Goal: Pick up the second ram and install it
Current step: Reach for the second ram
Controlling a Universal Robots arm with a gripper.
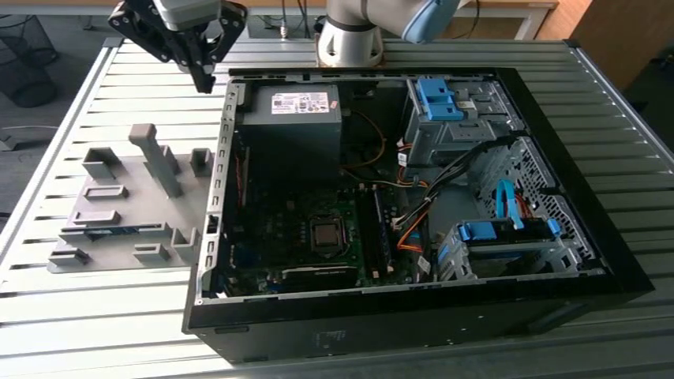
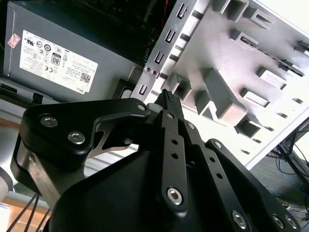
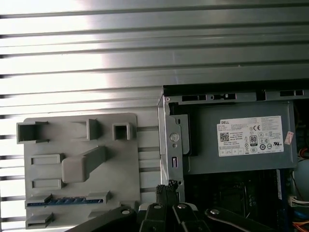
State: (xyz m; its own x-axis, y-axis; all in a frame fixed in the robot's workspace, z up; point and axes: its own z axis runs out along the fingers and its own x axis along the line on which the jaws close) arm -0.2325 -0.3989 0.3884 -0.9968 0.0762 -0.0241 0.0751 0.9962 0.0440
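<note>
Black pincer [image 1: 204,79] hangs over the ribbed metal bench [image 1: 95,332] at the corner of the open black computer case [image 1: 421,320]; fingers closed together, holding nothing. The thin blue circuit-board stick [image 1: 106,230] lies in the grey plastic holder tray [image 1: 132,185], well apart from the pincer.

The arm [image 1: 353,31] holds its end effector [image 1: 204,77] raised, pointing downward, fingers [image 2: 167,108] pressed together.

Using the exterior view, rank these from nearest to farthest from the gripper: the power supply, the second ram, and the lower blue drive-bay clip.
1. The power supply: in the far corner of the case, just beside the gripper.
2. The second ram: lying in the grey holder outside the case, on the exterior view's left.
3. The lower blue drive-bay clip: inside the case, toward the exterior view's right.
</note>
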